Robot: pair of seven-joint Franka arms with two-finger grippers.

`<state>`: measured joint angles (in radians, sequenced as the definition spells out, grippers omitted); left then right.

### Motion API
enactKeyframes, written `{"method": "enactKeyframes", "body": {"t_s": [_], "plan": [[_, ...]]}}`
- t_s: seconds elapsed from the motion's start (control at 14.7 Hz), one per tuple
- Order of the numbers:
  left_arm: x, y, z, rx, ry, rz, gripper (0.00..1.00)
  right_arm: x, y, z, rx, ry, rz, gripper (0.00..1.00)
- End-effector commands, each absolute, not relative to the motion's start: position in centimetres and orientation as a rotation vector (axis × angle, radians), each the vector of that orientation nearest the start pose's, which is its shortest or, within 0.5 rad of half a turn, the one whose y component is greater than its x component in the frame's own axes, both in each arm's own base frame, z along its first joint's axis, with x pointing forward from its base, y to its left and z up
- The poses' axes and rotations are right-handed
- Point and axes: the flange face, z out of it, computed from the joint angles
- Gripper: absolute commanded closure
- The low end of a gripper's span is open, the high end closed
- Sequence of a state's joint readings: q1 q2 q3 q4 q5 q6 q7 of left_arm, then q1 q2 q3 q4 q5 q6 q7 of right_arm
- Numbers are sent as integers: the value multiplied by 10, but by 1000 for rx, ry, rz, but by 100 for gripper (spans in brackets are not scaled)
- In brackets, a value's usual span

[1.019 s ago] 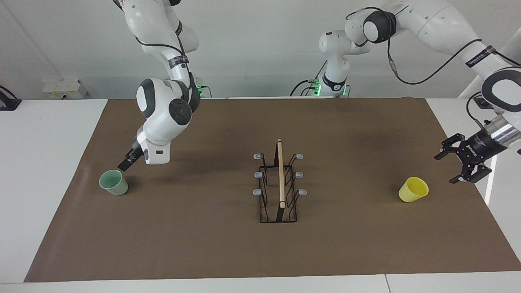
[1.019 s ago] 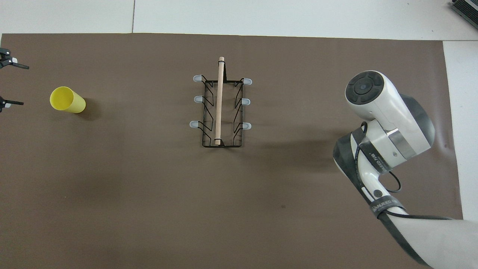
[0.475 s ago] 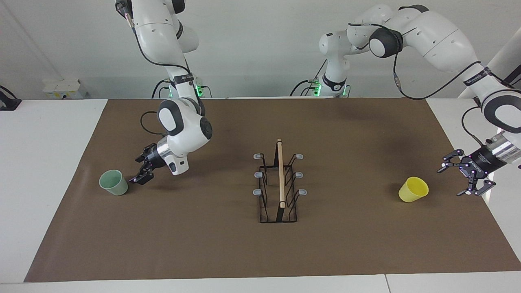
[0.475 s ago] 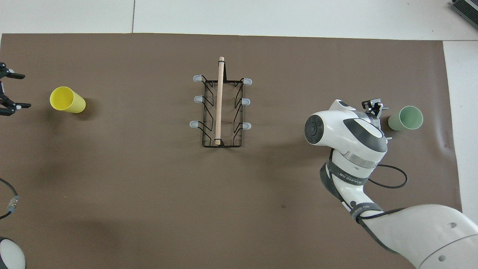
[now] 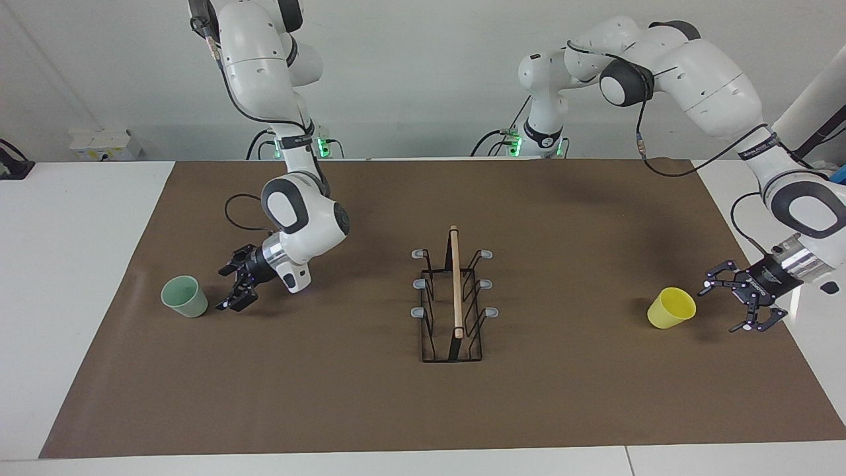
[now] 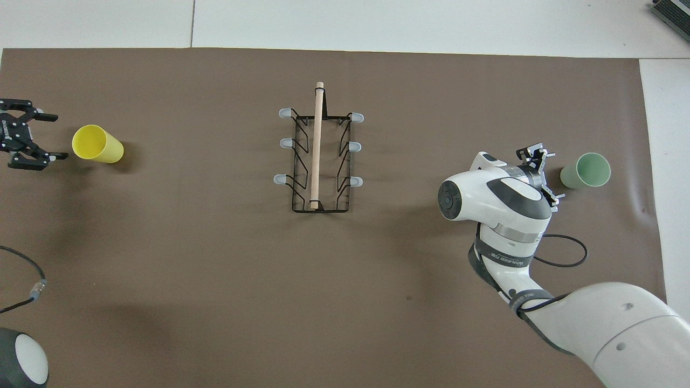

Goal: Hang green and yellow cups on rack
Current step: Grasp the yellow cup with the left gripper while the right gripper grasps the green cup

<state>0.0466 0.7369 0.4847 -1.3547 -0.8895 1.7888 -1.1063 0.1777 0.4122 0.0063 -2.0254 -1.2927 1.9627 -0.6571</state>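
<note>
The right arm's black two-finger gripper (image 5: 231,289) hangs low with its fingers spread wide and empty, its tips just beside the pale mint green tapered plastic cup (image 5: 184,297) but not touching it; that cup stands upright, mouth up, on the side of the gripper toward the right arm's end of the table. The left arm's black two-finger gripper (image 5: 729,306) is likewise wide open and empty, just beside the bright yellow tapered plastic cup (image 5: 671,308), which stands upright with its mouth up. Between the two grippers, well apart from both, stands the black wire rack with a light wooden rod handle and grey-tipped prongs (image 5: 455,297), bare of cups. All rest on a brown mat (image 5: 344,396) over a white table (image 5: 73,277), before a pale wall.
</note>
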Motion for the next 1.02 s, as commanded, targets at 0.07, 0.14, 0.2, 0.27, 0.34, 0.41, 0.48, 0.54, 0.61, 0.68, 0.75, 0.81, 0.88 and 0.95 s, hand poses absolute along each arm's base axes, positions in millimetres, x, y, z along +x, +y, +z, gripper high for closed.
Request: {"method": "enactKeyframes", "body": {"t_s": [0.07, 0.14, 0.2, 0.27, 0.34, 0.41, 0.48, 0.54, 0.61, 0.68, 0.75, 0.81, 0.88, 0.95], "plan": [[657, 220, 310, 1537, 2121, -517, 0, 570, 20, 236, 1337, 1608, -741, 0], [654, 220, 311, 1500, 2104, -519, 0, 566, 15, 232, 1351, 1593, -715, 0], [654, 214, 313, 1499, 2095, -501, 0, 562, 10, 227, 1357, 1581, -697, 0], [654, 206, 313, 1500, 2098, -482, 0, 559, 4, 224, 1349, 1568, -690, 0], [653, 203, 315, 1493, 2104, -461, 0, 555, 1, 221, 1344, 1564, -686, 0], [652, 196, 312, 1498, 2106, -457, 0, 552, -1, 218, 1346, 1565, -673, 0], [652, 196, 313, 1496, 2107, -445, 0, 550, -8, 216, 1342, 1560, -665, 0], [651, 199, 312, 1493, 2110, -437, 0, 547, -16, 213, 1324, 1559, -666, 0], [649, 203, 309, 1471, 2123, -425, 0, 547, -17, 212, 1309, 1565, -653, 0], [645, 208, 300, 1416, 2139, -420, 0, 548, -17, 212, 1305, 1567, -648, 0], [641, 210, 291, 1352, 2152, -413, 0, 548, -19, 212, 1307, 1566, -647, 0], [635, 209, 280, 1319, 2173, -409, 0, 548, -20, 212, 1307, 1567, -647, 0], [629, 206, 274, 1284, 2177, -419, 0, 548, -19, 212, 1307, 1568, -645, 0], [622, 203, 269, 1230, 2176, -434, 0, 548, -19, 212, 1307, 1568, -645, 0]]}}
